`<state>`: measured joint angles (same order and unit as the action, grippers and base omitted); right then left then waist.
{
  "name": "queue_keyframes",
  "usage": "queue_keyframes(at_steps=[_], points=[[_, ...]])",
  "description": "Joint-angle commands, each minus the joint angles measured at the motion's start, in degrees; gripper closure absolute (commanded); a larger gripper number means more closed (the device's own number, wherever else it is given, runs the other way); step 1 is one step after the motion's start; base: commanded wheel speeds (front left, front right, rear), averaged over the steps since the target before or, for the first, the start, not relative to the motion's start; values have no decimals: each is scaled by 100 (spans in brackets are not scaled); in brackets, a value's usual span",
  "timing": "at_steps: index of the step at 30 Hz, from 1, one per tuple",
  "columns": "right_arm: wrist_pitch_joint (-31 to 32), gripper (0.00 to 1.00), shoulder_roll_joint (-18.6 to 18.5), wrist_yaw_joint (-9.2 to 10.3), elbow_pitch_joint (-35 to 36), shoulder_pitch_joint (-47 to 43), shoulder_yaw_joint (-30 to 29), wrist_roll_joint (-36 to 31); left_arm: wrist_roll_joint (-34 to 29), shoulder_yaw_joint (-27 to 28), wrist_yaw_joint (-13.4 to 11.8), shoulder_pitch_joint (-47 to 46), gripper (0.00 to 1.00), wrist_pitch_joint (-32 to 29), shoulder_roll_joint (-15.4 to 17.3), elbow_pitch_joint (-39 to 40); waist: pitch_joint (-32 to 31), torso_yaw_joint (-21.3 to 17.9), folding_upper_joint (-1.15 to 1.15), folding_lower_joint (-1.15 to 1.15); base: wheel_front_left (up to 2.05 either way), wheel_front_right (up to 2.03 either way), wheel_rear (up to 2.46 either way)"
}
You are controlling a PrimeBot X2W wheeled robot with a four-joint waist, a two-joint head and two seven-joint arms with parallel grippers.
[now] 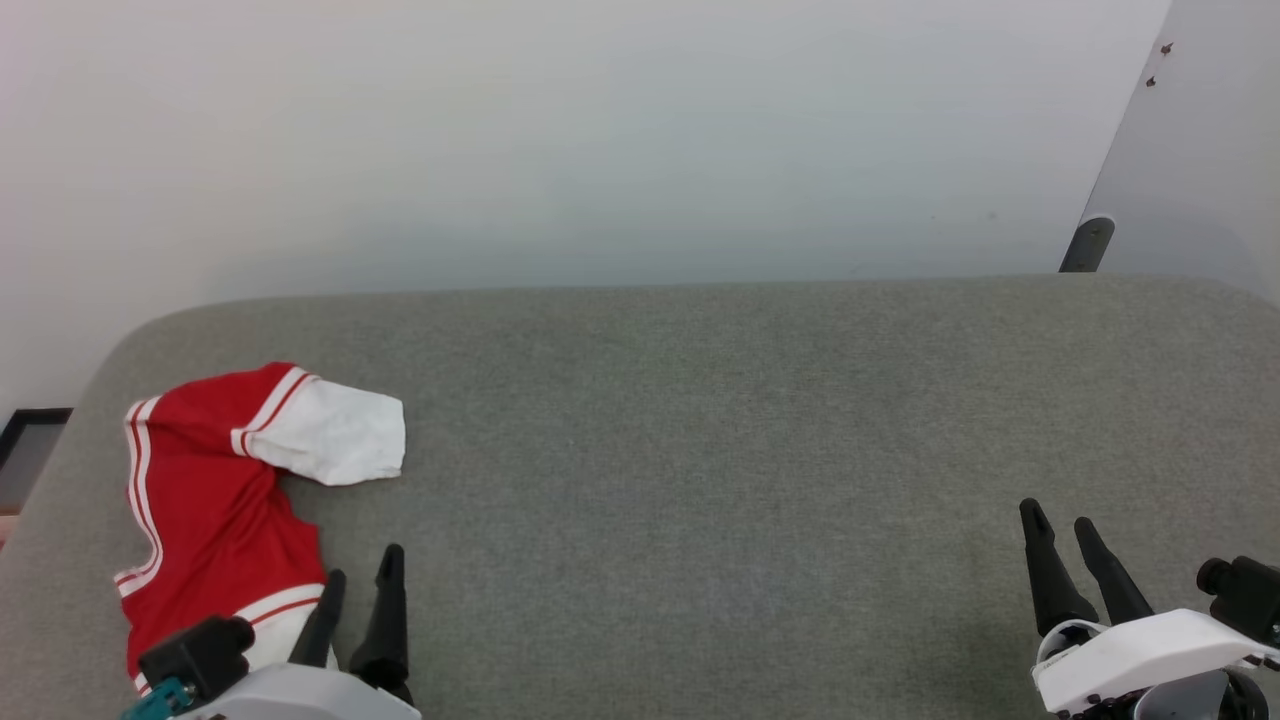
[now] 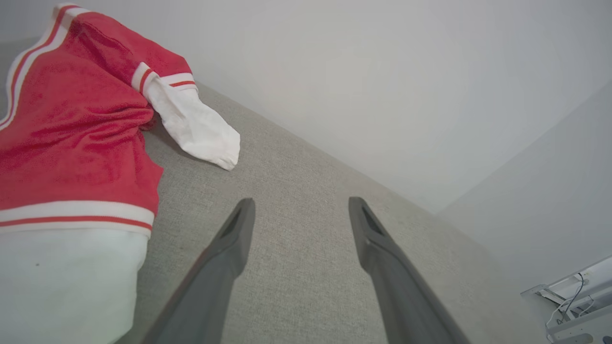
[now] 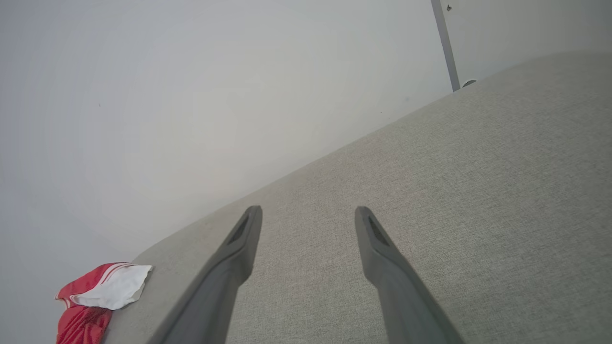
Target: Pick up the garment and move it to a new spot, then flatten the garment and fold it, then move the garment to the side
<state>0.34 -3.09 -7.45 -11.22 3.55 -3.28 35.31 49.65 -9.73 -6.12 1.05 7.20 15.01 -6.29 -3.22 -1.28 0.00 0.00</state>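
The garment [image 1: 215, 500], a red jersey with white sleeves and red-and-white striped trim, lies folded in a narrow bundle at the left end of the grey cushioned surface [image 1: 700, 430]. One white sleeve [image 1: 335, 435] sticks out to the right at its far end. My left gripper [image 1: 363, 562] is open at the lower left, just right of the garment's near end, with nothing between its fingers. In the left wrist view the garment [image 2: 71, 138] lies left of the open left gripper [image 2: 301, 204]. My right gripper [image 1: 1060, 518] stands open and empty at the lower right, far from the garment [image 3: 95, 301].
A pale wall runs behind the grey surface. A grey panel with a dark post [image 1: 1088, 243] stands at the back right corner. The surface's rounded left edge lies just beyond the garment, with a dark frame [image 1: 30, 440] on the floor past it.
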Motion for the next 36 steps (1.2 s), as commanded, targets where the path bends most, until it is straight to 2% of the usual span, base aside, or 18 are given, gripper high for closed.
queue_keyframes(at_steps=[1, 36], points=[[-27, 0, 1, -3, 86, 64, -8, -183, -180, -16, -52, -21, 0, 53, 79, 106, -7, -3, 0, 0, 0, 0, 0], [-102, 0, 23, -5, 394, 35, -146, -2262, -2098, -144, -252, 387, 0, 530, 286, 564, -177, -73, 0, 0, 0, 0, 0]])
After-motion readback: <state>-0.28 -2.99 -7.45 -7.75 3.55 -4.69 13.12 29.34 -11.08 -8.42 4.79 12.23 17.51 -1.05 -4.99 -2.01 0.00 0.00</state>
